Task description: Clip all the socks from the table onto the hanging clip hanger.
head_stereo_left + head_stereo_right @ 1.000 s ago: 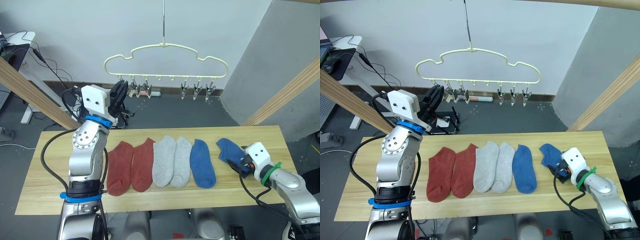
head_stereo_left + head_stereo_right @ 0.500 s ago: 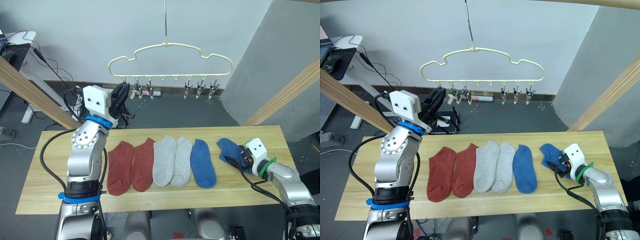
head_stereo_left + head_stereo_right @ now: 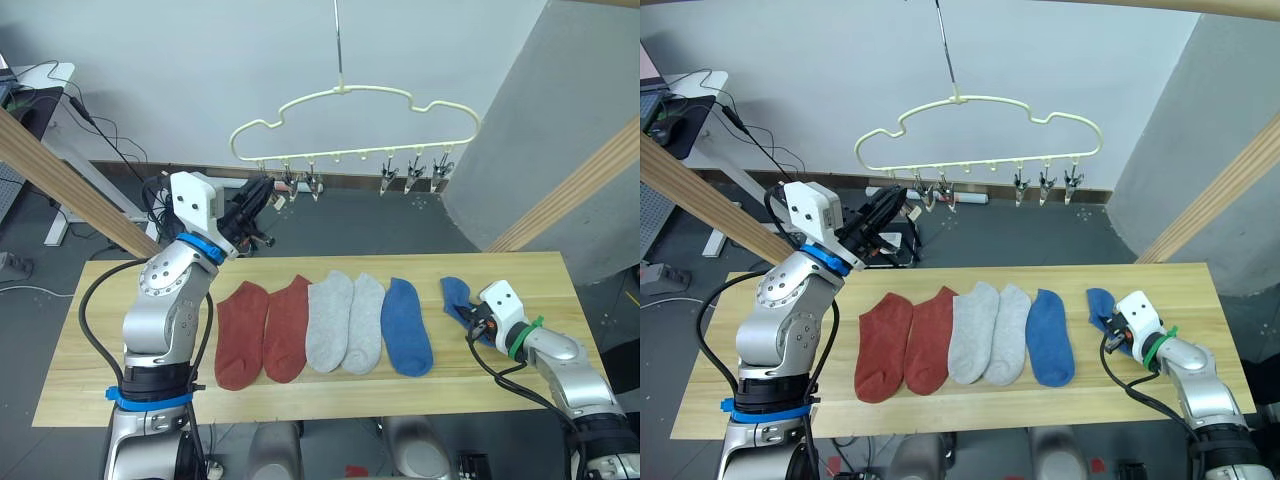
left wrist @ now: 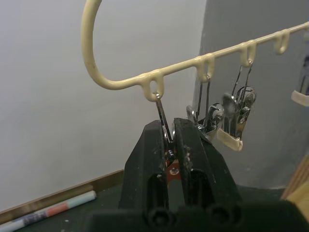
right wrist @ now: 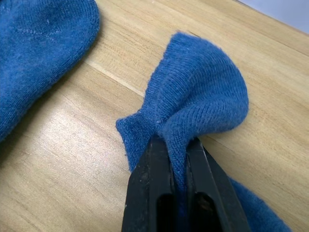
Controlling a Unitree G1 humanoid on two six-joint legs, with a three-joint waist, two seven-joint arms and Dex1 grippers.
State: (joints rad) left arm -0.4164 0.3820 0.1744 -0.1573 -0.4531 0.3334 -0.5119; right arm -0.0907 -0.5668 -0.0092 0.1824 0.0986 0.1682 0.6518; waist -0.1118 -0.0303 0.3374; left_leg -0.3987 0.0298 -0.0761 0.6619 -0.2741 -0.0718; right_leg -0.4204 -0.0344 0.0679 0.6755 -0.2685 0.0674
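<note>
Your right gripper (image 5: pixel 176 145) is down at the right end of the table (image 3: pixel 90 350), fingers pressed together on a fold of the far-right blue sock (image 5: pixel 203 101). The fabric bunches up into a ridge right at the fingertips, and the rest of that sock lies flat on the wood on the far side of the gripper. The other blue sock (image 3: pixel 405 327) sits just to its left, apart from it, then the two grey socks (image 3: pixel 343 322) and the two red socks (image 3: pixel 263 331) run leftward in a row, all flat.

Your left gripper (image 4: pixel 170 130) is raised at the left end of the hanger (image 3: pixel 350 118), fingers closed on the leftmost clip (image 4: pixel 161 116) where it hangs from its loop. The next two clips (image 4: pixel 231 118) dangle just beside it, untouched.

Compared with a second ago, the hanger has swung to the right and a bit higher in the head view, and your left gripper followed it, reaching further right with the arm more tilted. The right gripper has pulled the sock in: it looked spread out flatter before, now it's scrunched narrower and sits closer to the wrist. The other five socks haven't budged.
</note>
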